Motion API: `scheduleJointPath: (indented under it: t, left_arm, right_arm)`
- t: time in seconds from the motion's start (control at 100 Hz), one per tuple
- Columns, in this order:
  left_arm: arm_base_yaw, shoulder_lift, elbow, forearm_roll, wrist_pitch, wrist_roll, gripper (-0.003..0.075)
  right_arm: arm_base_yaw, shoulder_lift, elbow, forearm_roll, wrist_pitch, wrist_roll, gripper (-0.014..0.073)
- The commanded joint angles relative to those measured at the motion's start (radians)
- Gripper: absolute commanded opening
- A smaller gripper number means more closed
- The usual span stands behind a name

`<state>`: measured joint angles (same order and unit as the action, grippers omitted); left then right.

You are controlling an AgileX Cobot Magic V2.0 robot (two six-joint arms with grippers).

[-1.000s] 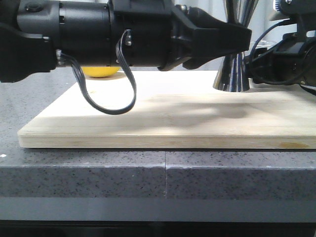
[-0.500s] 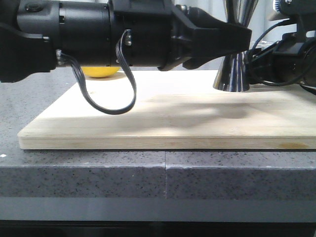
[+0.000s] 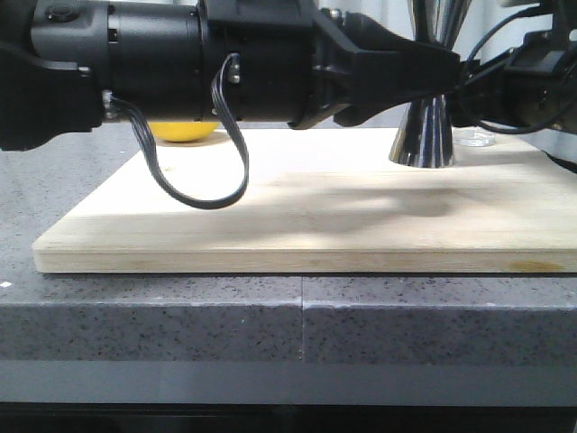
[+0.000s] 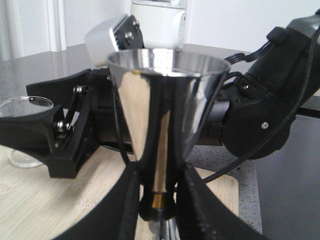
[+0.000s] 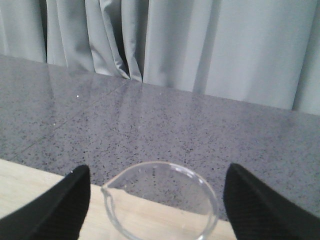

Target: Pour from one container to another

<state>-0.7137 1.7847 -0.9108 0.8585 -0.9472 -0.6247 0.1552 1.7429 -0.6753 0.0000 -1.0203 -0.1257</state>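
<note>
1. two arms over a pale wooden board [image 3: 306,225] on a grey speckled counter [image 3: 180,334].
2. left gripper [image 4: 157,200] clamped on the steel jigger [image 4: 162,100] at its narrow waist, black fingers [image 4: 131,200] pressed to either side near the thin gold band.
3. jigger upright above the board's far right part, flared foot [image 3: 422,144] held clear of the wood, open cup empty as far as the left wrist view shows.
4. right gripper [image 5: 155,200] spread wide, fingertips [image 5: 65,205] well apart to each side of the clear glass beaker [image 5: 160,200], not touching it.
5. beaker upright on the board just beside the jigger, pouring lip visible at its rim; contents hard to judge, possibly empty.
6. something yellow and rounded [image 3: 185,131] at the board's far left edge, mostly hidden behind the left arm.
</note>
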Motion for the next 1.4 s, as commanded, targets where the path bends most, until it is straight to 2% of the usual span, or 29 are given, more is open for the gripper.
scheduleJointPath:
  t: [0.0, 0.5, 0.99, 1.39]
  left_arm:
    - [-0.001, -0.047, -0.032, -0.043, -0.084, -0.005, 0.0061]
    - [0.002, -0.047, -0.032, -0.043, -0.084, -0.005, 0.0061]
    - [0.094, -0.047, -0.032, -0.006, -0.122, -0.005, 0.0061]
    - [0.179, -0.048, 0.009, 0.018, -0.201, -0.025, 0.0061]
  right_arm:
    - [-0.004, -0.063, -0.017, -0.007, -0.090, 0.001, 0.0506]
    - [-0.002, -0.180, -0.017, -0.007, -0.110, 0.024, 0.0506]
    - [-0.002, -0.334, -0.017, -0.007, -0.109, 0.024, 0.0506]
    - [-0.002, -0.357, -0.017, -0.007, -0.089, 0.024, 0.0506]
